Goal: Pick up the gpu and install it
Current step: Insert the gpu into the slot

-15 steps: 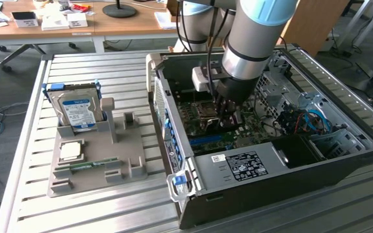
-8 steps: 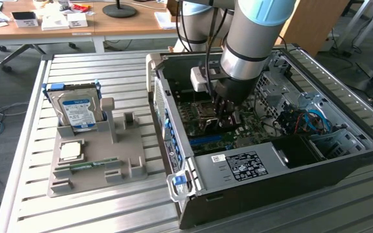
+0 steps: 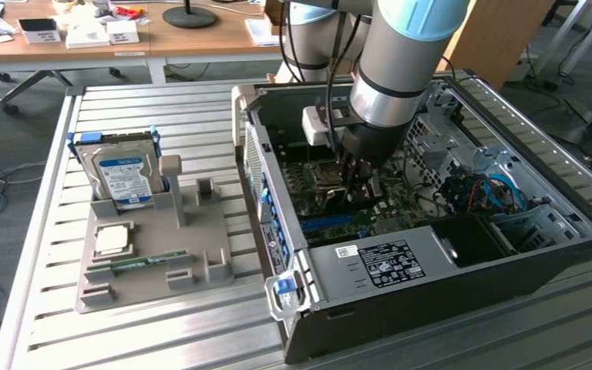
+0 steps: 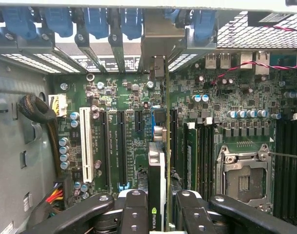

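Evidently light, stiff and fragile by its look, the thin dark-green gpu (image 4: pixel 157 161) with black cooler face stands edge-on over the green motherboard (image 4: pixel 114 92), pinched across its flat faces by the black gripper (image 4: pixel 160 207), a sensible hold clear of its contact edge.

An open black computer case (image 3: pixel 543 254) lies on the metal bench (image 3: pixel 173 339), all around the gripper (image 3: pixel 363 189). Right under the gripper is the green motherboard (image 4: pixel 128 97). Near one side of it sits the silver CPU socket (image 4: pixel 243 178). On the other side is a long white slot (image 4: pixel 86 151). Well away from the gripper, to the exterior view's left, a gray holder (image 3: pixel 142 289) rests on the bench. A hard drive (image 3: pixel 123 173) stands up in it. A square chip (image 3: pixel 113 239) and a green memory stick (image 3: pixel 144 262) lie flat in it.
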`<state>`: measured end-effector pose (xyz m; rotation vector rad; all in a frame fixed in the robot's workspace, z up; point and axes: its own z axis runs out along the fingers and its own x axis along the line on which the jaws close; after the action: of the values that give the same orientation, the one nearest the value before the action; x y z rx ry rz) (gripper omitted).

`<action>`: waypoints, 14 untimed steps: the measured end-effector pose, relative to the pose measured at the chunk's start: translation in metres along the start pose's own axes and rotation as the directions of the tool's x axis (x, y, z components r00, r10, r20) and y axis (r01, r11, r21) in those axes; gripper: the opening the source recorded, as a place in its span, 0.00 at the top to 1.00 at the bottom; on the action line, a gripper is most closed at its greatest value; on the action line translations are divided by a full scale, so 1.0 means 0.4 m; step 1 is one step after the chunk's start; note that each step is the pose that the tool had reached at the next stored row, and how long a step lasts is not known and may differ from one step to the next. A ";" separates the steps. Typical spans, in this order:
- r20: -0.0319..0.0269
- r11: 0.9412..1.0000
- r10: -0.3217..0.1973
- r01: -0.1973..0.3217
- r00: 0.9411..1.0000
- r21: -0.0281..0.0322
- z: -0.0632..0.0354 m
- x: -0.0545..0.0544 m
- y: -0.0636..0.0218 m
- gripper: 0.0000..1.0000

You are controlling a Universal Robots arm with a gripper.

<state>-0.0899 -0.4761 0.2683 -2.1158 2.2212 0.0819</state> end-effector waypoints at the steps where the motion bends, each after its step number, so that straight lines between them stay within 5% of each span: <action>1: 0.000 1.000 0.000 0.000 1.000 -0.002 0.000 0.000 0.000 0.73; 5: -0.001 1.000 0.001 -0.001 1.000 -0.010 0.000 0.000 -0.002 0.73; 14: -0.001 1.000 0.001 -0.001 1.000 -0.012 0.008 0.001 -0.004 0.73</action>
<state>-0.0883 -0.4761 0.2650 -2.1216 2.2282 0.0949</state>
